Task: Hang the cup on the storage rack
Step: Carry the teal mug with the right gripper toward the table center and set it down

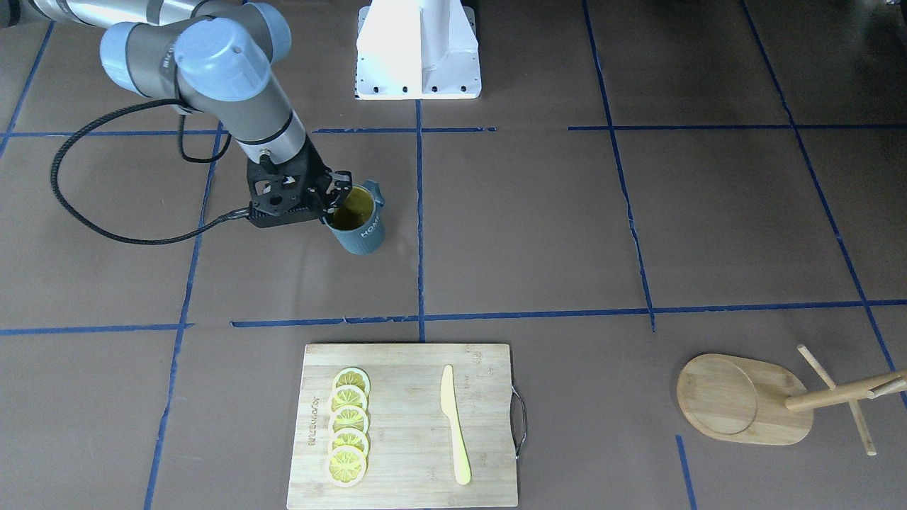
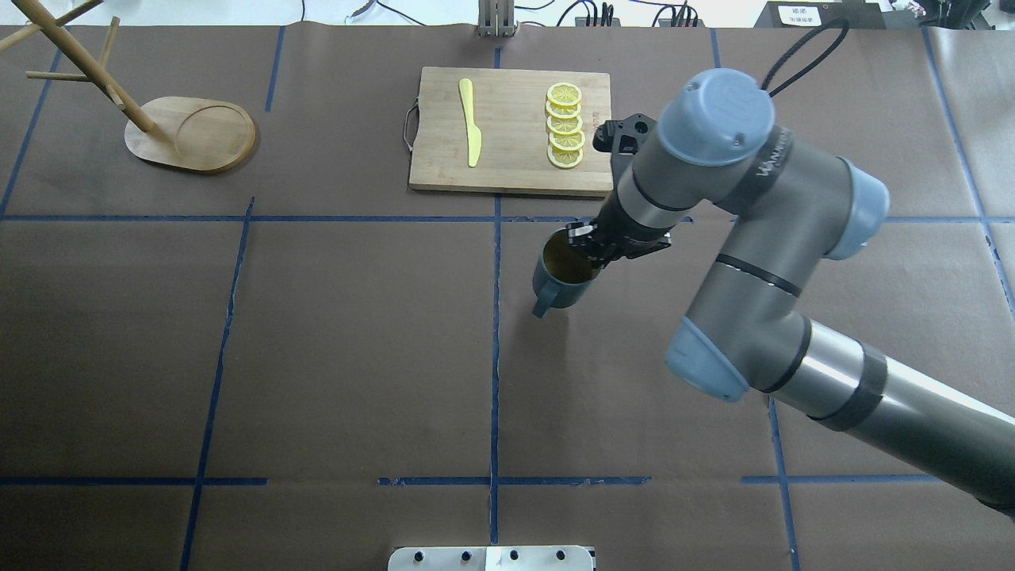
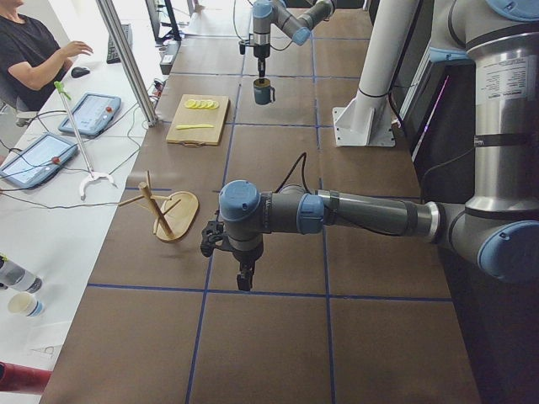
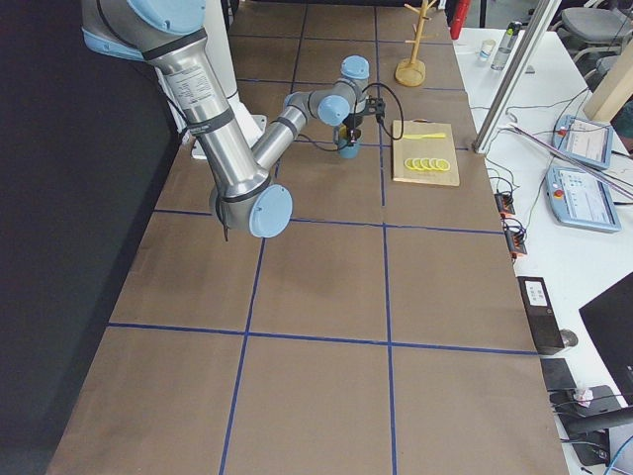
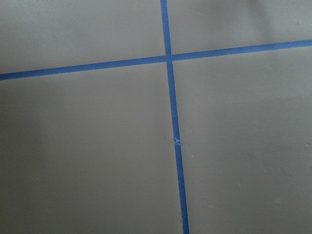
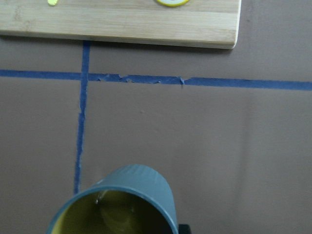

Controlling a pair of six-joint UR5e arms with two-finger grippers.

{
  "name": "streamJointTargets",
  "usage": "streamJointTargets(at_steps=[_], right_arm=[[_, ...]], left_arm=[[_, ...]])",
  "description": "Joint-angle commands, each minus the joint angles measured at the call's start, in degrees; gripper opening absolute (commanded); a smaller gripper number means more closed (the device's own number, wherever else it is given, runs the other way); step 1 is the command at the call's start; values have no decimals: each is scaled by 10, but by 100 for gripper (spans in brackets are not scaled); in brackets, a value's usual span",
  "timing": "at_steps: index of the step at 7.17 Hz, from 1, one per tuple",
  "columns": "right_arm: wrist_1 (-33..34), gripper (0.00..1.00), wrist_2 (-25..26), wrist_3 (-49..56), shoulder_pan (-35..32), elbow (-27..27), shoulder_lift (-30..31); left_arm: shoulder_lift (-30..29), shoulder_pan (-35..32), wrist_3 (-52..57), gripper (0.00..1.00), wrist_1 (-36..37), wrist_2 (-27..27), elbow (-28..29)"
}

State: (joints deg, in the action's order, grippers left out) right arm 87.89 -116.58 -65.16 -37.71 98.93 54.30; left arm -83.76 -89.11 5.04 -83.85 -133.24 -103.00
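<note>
Overhead exterior view, starting closest to the robot: the white base plate (image 2: pixel 492 557) sits at the bottom edge of the brown surface (image 2: pixel 357 357), which is gridded with blue tape (image 2: pixel 495 381). The left gripper (image 3: pixel 244 276) only shows in the exterior left view, hanging pointed down over the surface, and from there I can't tell if it's spread or pressed together. Its own wrist camera just sees surface and a tape crossing.

A bit further out, the right arm comes in from the right, and the right gripper (image 2: pixel 591 246) is pinching the rim of the cup (image 2: pixel 555 293) on the rim's right-hand side in this view. The cup is mouth-up with the yellow inside showing. It hangs just right of the centre tape line, and its handle (image 2: pixel 541 305) points back toward the robot. In the front-facing view the white HOME lettering is on the side away from the robot. The bottom is well clear of the surface.

Past the next tape line is the bamboo cutting board (image 2: pixel 511 170), with a yellow knife (image 2: pixel 469 123) and a row of five lemon slices (image 2: pixel 564 127) on it.

Way out in the far left corner stands the storage rack (image 2: pixel 210 131), with an oval base, a round recess, a post and thin pegs, well apart from the cup
</note>
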Motion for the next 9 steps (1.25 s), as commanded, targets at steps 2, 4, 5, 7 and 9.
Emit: streamJointTargets(at_steps=[2,4,5,7,9], right_arm=[[4,0,52,-122,46,-80,-81],[4,0,63,-147,55,-94,-82],[4,1,63,-146,59,-95,-82],[4,35,63,-139,59,-96,-82],[4,100,71,-139,60,-91,-82]], left_arm=[[0,0,0,100,0,0,-4],[0,0,0,100,0,0,-4],[0,1,0,100,0,0,-3],[0,0,1,100,0,-4,-5],[2,0,3,100,-1,-41,-5]])
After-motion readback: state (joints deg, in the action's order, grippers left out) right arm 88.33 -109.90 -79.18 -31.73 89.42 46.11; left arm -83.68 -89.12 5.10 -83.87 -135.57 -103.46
